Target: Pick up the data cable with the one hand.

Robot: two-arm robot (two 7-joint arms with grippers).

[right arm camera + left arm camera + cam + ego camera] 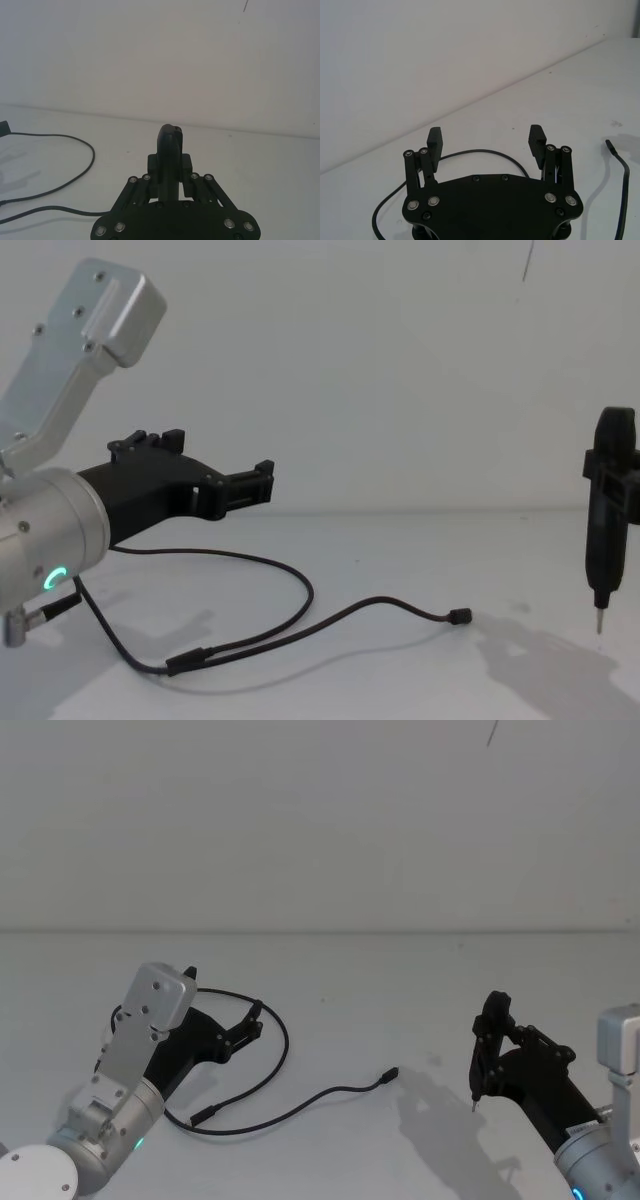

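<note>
**Left gripper point(252, 1020) hangs wide open above the looped data cable point(287, 1038) on the table's point(400, 980) near left.**
Thin and slack, the cable could slip out of a closing grasp or drag sideways. At right, the right gripper point(490, 1032) clasps a pen-shaped tool point(600, 530).

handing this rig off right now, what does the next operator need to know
Left gripper: open, hovering above the loop of the data cable, not touching it.
Right gripper: off to the right, shut on a pen-shaped tool with its metal tip pointing down.
Data cable: lies flat on the table, looped under the left gripper, with one plug out toward the middle.
Done: the left gripper is lined up over the cable, nothing grasped yet.
Left: lower the left gripper, close on the cable, lift.
</note>
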